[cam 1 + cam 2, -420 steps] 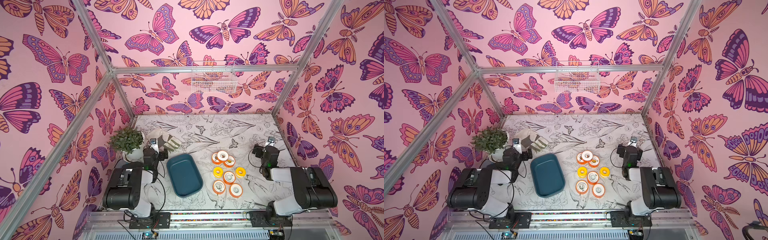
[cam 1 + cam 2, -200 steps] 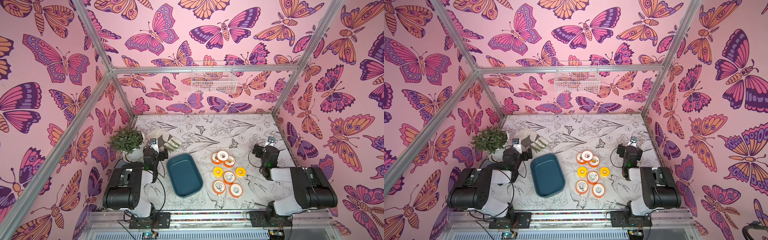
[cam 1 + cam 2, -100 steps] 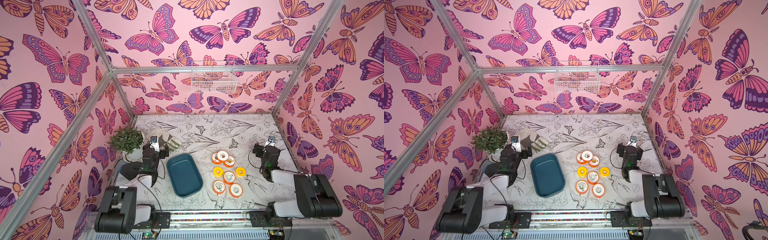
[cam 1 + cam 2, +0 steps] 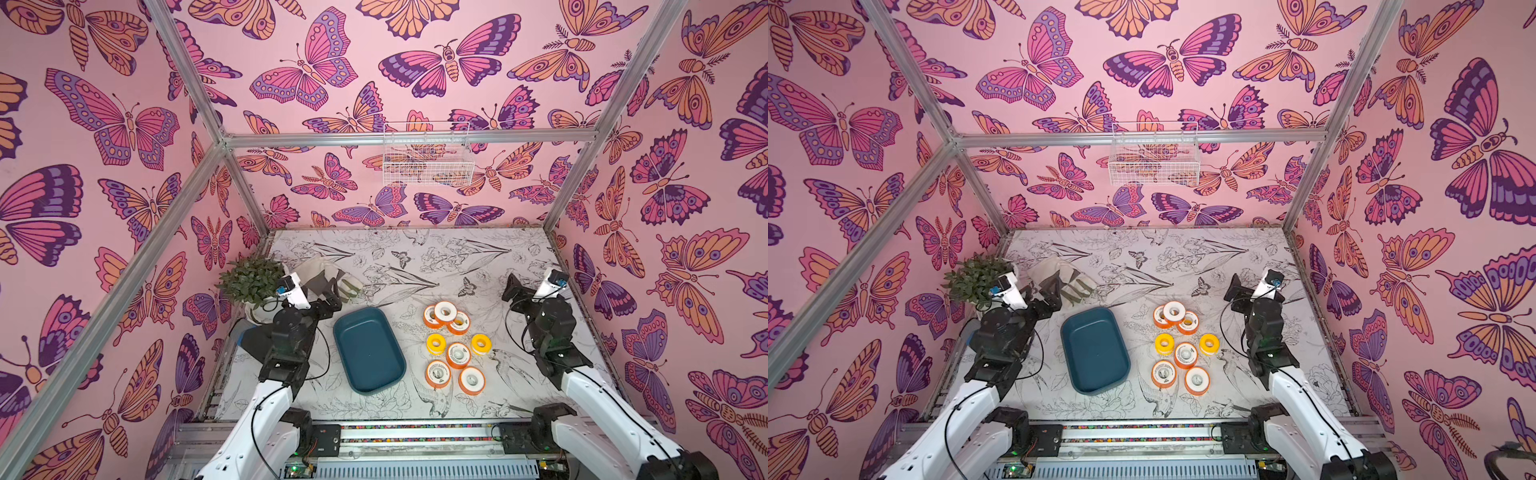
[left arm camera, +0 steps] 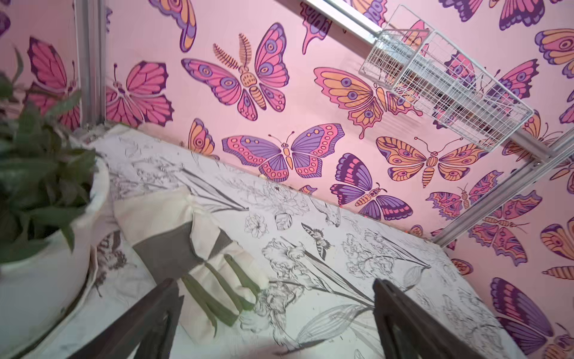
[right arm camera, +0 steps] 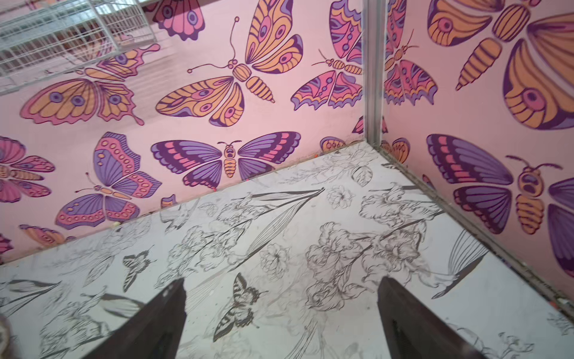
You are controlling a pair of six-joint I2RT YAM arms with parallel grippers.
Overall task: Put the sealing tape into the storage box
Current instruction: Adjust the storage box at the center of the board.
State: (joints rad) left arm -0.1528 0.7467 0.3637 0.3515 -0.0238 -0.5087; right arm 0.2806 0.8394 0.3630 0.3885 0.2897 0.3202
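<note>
My arms have unfolded upward. My left end effector and right end effector stand wide apart, empty.

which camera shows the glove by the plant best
The left wrist view: the glove lies close and large, green finger strips plain. Both top views show it small and distant. The right wrist view shows no clear part of it.

Eight sealing tape spools beside empty teal storage box.
</note>
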